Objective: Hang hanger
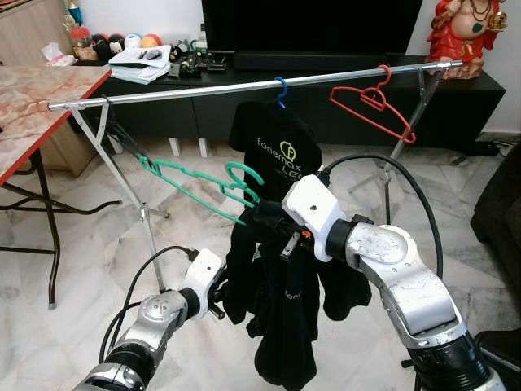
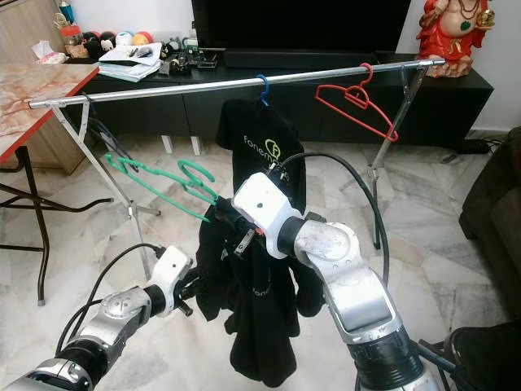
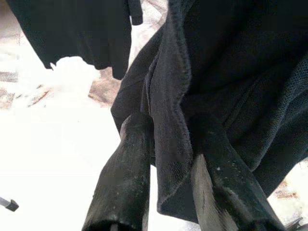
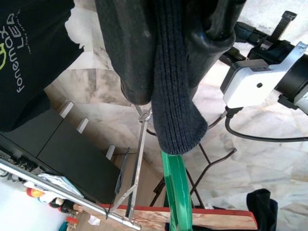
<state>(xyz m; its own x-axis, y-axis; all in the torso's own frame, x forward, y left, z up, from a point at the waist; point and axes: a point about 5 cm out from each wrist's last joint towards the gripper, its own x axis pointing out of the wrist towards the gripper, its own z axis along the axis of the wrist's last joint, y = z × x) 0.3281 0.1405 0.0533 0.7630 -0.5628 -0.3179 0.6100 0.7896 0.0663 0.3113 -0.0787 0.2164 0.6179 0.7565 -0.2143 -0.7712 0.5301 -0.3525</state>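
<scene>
Both arms are silver, scuffed metal with rounded joint shells and black collars between the segments. The right arm (image 1: 399, 273) ends in a boxy white wrist housing, a thick black cable looping over it. The left arm (image 1: 159, 314) is slimmer, with a white wrist block and thinner black cable. Fingers (image 3: 125, 178) are long, matte black, dusty.

Printed "fonemax" in pale letters beside a round yellow-green logo on the chest of the black T-shirt (image 1: 275, 140) hanging from the rail (image 1: 244, 85). In the right wrist view, same "fonemax" wording, with letters below reading "LED". Remaining print too small to read.
</scene>
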